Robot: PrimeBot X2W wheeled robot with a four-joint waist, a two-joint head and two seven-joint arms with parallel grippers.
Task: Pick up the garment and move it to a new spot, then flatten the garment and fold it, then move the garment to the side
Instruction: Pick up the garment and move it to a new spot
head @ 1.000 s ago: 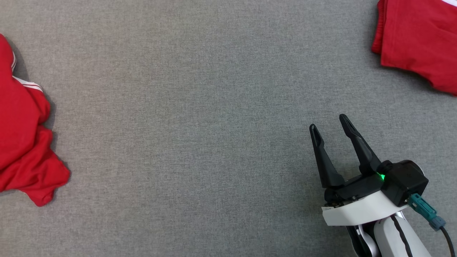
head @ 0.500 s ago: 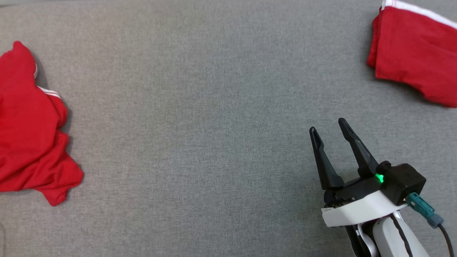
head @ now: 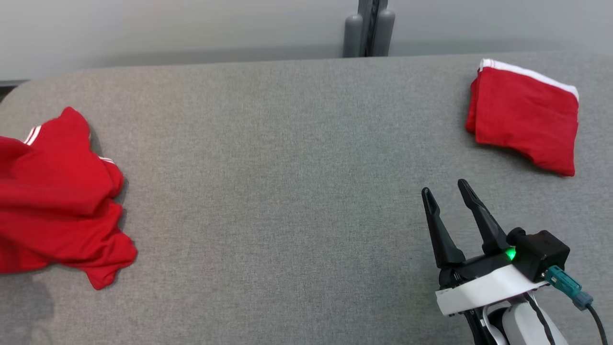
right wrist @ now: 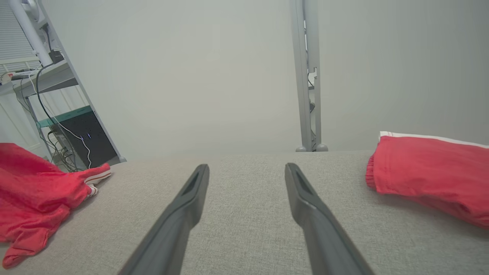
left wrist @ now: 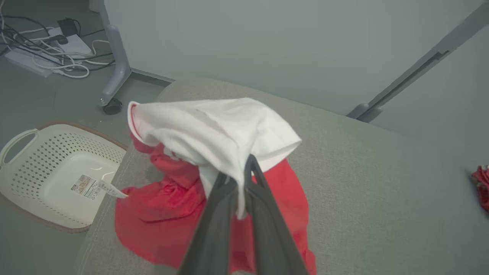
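Right now my left gripper [left wrist: 240, 182] is clamped on a white fold of the garment [head: 62, 206], which lies crumpled at the left end of the grey table [head: 287, 191], close to that edge. The cloth is pinched only near the fingertips, so I judge the hold to be thin.

To do the pick-up well I would raise the arm slowly and straight until the red bulk hangs free of the surface. Only then would I carry it across to the bare middle of the table. A sideways pull too soon could drag the loose part over the edge towards the basket [left wrist: 49, 175] on the floor, or tug the fold out of the fingers. I would also set it down well short of the folded red cloth [head: 524, 124] at the far right.

As for pose, the left gripper slants down onto the heap from above, with the white fold draped over its tips. My right gripper [head: 444, 188] waits low over the near right of the table. Its fingers are spread with nothing between them, and they point towards the far edge, well apart from both cloths.
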